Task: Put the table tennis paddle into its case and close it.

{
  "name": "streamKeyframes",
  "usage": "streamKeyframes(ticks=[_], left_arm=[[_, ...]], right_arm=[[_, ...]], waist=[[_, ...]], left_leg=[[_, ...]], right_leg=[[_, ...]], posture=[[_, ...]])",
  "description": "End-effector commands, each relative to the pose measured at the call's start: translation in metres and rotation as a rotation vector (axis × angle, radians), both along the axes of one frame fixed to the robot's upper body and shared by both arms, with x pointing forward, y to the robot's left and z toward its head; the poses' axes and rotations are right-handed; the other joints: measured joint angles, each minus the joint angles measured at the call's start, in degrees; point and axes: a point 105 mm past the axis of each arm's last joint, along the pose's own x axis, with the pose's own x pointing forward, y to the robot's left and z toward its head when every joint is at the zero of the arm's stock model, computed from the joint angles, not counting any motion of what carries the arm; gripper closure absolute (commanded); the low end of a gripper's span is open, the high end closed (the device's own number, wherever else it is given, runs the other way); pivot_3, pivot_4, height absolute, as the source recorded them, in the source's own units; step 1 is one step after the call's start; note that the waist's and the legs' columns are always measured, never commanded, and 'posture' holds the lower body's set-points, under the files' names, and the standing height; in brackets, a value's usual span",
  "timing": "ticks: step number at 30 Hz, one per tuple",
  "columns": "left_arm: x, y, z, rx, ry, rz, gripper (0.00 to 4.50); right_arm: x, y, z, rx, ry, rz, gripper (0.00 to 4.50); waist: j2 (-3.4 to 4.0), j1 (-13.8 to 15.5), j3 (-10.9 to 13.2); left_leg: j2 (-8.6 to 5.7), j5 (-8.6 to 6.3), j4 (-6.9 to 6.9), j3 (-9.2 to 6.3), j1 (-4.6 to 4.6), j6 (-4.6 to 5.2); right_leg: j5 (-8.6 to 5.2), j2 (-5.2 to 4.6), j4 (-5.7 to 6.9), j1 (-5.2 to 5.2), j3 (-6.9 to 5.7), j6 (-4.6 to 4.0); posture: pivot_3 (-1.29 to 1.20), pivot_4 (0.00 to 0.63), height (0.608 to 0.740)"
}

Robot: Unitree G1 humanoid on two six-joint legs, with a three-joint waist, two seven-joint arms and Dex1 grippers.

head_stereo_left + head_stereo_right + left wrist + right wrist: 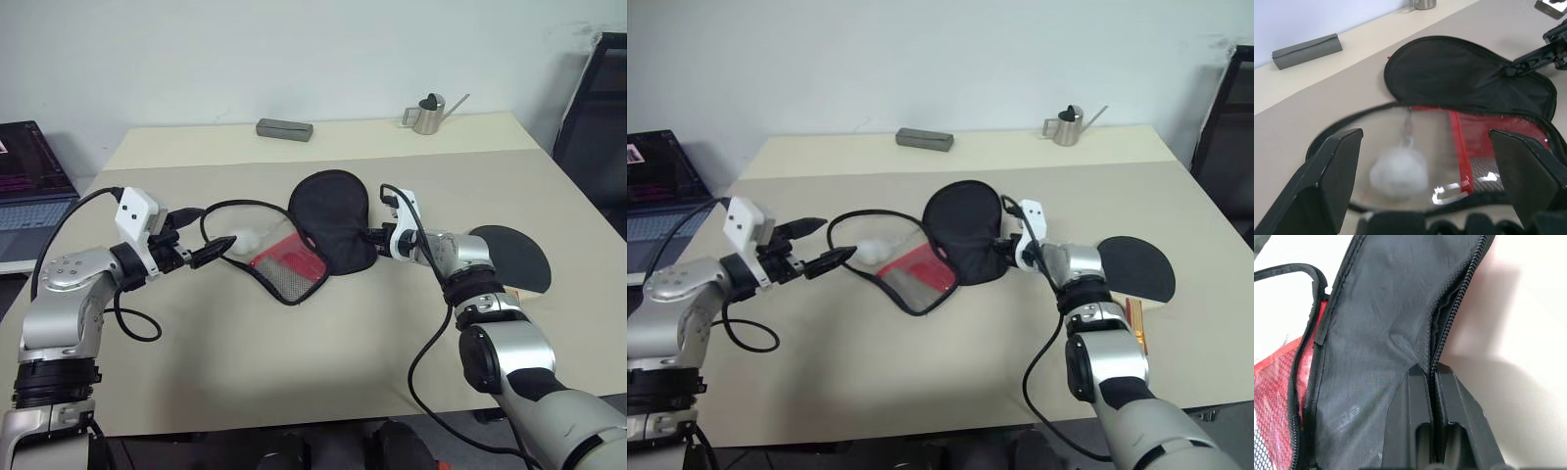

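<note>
Right wrist view: right hand (1432,369) pinching case (1381,333) edge.

wall (294,49): plain, pale
tabletop (294,362): beige, matte
laptop (29,186): open, off the tabletop's left side
dark screen (593,108): at the far right

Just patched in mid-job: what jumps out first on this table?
The black case lies unzipped mid-table, its red mesh handle part toward the left gripper, which hovers open beside it. The right gripper is shut on the case's zipper edge on the opposite side. The table tennis paddle sits outside the case near the table's right edge, partly behind the right arm.
</note>
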Motion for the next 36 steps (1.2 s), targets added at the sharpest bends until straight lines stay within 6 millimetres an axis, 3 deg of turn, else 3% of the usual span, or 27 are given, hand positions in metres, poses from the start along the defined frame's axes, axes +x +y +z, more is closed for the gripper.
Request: streamKeyframes(ticks=[1,8,18,25,36], left_arm=[[0.003,-0.004,0.013,0.015,-0.053,-0.019,0.0],[0.007,-0.013,0.013,0.009,-0.054,-0.053,0.0],[0.011,-0.026,0.012,-0.004,-0.048,-0.109,0.0],[0.013,-0.03,0.011,-0.002,-0.043,-0.125,0.0],[0.013,-0.031,0.009,0.002,-0.038,-0.13,0.0]], right_arm=[[0.003,-0.014,0.025,0.024,-0.062,-0.058,4.47],[-0.011,-0.035,0.026,0.05,-0.024,-0.181,4.47],[-0.046,-0.024,0.015,0.08,0.055,-0.23,4.47],[-0.049,-0.031,0.011,0.066,0.066,-0.26,4.47],[-0.033,-0.054,0.007,-0.038,0.022,-0.262,4.47]], waist=[[0.0,0.02,0.0],[-0.01,0.17,0.0],[-0.01,0.07,-0.01],[-0.01,0.11,-0.01],[-0.01,0.09,-0.01]], left_leg=[[0.0,0.0,0.0,0.0,0.0,0.0],[0.0,0.0,0.01,0.01,-0.01,0.0],[0.01,0.0,0.02,0.03,0.02,0.01],[0.0,-0.02,0.03,0.03,0.03,0.08],[0.0,-0.05,0.02,0.06,0.03,0.13]], right_leg=[[0.0,0.0,0.0,0.0,0.0,0.0],[0.0,0.0,0.05,-0.01,0.0,0.0],[0.0,0.0,0.19,-0.06,0.04,0.0],[0.0,0.01,0.22,-0.05,0.04,0.0],[0.0,0.02,0.21,-0.05,0.05,0.0]], posture=[[0.0,0.15,0.74],[0.0,0.15,0.74],[0.0,0.15,0.74],[0.0,0.15,0.74],[0.0,0.15,0.74]])
